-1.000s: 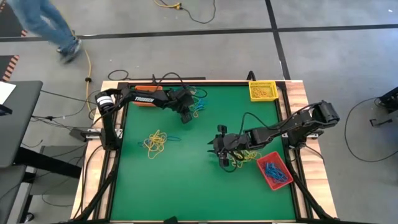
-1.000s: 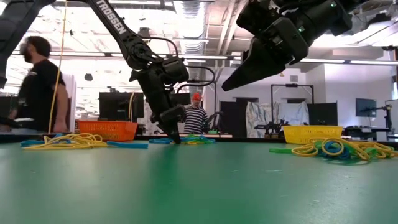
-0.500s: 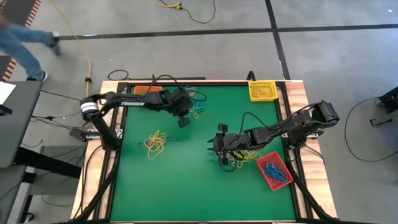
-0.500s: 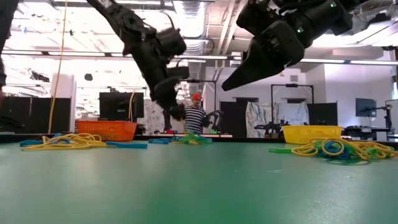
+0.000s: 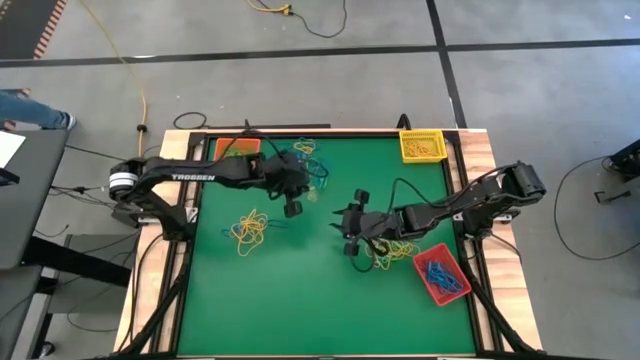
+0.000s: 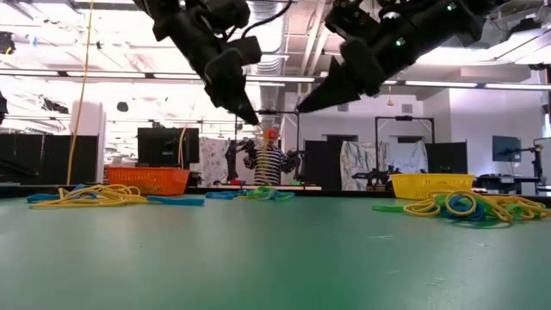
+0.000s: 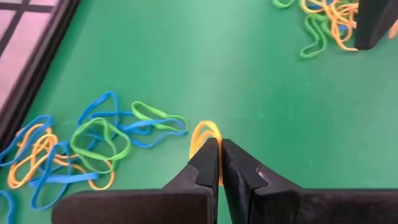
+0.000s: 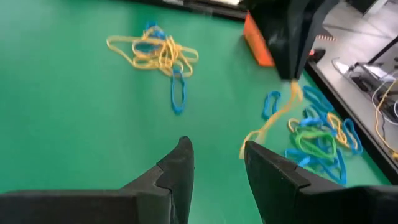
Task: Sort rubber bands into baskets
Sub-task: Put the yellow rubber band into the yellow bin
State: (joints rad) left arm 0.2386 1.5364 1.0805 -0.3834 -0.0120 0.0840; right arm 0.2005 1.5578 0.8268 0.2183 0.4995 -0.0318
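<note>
My left gripper (image 5: 292,208) is raised over the middle of the green table, shut on a yellow rubber band (image 7: 205,132). In the right wrist view that band (image 8: 273,121) dangles under it. My right gripper (image 5: 348,240) hovers right of centre, open with nothing between its fingers (image 8: 214,152), beside a pile of yellow, blue and green bands (image 5: 390,258). Another mixed pile (image 5: 310,165) lies by the orange basket (image 5: 237,147), and a yellow pile (image 5: 250,228) lies at the left. The yellow basket (image 5: 422,146) stands at the far right, the red one (image 5: 440,275) at the near right. My left gripper pinches one end of the yellow band's loop (image 7: 210,144) between its two fingertips, which slant downward. The rest of the band hangs slack below the fingers (image 8: 292,74). Whether its lower end (image 8: 247,148) touches the table, I cannot tell.
The red basket holds blue bands and the yellow basket yellow ones. Dark rails run along the table's edges (image 5: 190,250). Bare green surface lies at the near middle (image 5: 320,310). A person's legs (image 5: 30,108) show on the floor at the far left.
My left gripper has risen from the mixed pile by the orange basket and moved toward the table's near edge, staying shut. The yellow band has come up off the pile with it. My right gripper has stayed in place and turned its fingers a little.
</note>
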